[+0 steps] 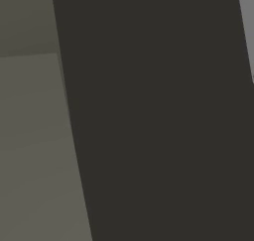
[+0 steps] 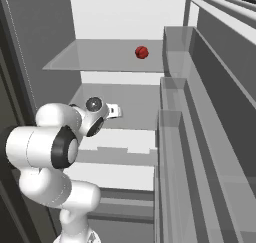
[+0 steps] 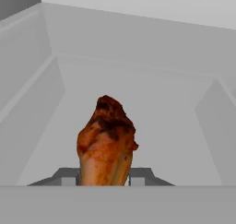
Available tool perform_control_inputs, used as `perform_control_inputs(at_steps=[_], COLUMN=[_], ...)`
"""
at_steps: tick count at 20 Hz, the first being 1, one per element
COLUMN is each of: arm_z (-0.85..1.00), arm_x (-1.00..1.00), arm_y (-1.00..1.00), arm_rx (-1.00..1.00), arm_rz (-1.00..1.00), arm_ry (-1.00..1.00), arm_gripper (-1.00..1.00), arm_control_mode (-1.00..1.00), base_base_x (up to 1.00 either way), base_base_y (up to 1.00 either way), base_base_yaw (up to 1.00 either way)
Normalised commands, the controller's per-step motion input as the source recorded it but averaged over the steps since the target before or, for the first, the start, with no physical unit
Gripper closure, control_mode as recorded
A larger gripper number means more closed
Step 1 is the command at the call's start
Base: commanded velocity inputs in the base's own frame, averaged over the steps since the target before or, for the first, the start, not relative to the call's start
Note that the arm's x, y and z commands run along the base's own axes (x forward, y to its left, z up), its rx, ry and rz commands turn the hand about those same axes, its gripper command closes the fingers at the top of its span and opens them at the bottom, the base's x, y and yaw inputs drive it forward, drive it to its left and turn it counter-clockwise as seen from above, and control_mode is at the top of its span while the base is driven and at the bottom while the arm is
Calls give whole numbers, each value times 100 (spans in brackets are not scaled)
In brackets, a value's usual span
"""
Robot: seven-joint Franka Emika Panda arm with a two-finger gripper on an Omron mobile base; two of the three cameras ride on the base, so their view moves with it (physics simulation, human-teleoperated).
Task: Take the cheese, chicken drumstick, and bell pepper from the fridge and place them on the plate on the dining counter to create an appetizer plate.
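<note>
Brown-orange chicken drumstick (image 3: 107, 144) apparently pinched between dark fingers (image 3: 69, 176).

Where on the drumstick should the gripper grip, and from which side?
Grip the drumstick on its narrower lower part, where the finger tips already flank it, coming in along its length from the shank end. In the hand view the thick, dark end points away toward the fridge back wall, so the slimmer near section probably fits the jaws better than the bulging head.

Drumstick (image 3: 107, 147): rough, glossy browned skin w/ charred patches. Pepper (image 2: 141, 52): smooth, slight sheen. Fridge (image 2: 125, 17) walls: matt white, plastic-looking. Shelves (image 2: 100, 57): clear glass, smooth. Arm (image 2: 45, 152): glossy white shell, dark joints.
</note>
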Motion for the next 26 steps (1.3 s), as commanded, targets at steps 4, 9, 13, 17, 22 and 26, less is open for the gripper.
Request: perform_control_inputs(at_steps=[4, 9, 13, 17, 22, 26], arm_z=[27, 91, 67, 53, 23, 59], arm_x=[-73, -77, -80, -93, -90, -49], arm_y=[-73, -19, -1, 0, -5, -1], arm_rx=[0, 0, 0, 0, 0, 0], arm_rz=[-3, 0, 0, 0, 0, 0], arm_ry=[0, 0, 0, 1, 0, 0], arm_gripper=[100, 100, 100, 100, 100, 100], arm_control_mode=[-100, -100, -100, -100, -100, -100], base_base_x=[0, 0, 0, 0, 0, 0], base_base_y=[0, 0, 0, 0, 0, 0], base_base_yaw=[0, 0, 0, 0, 0, 0])
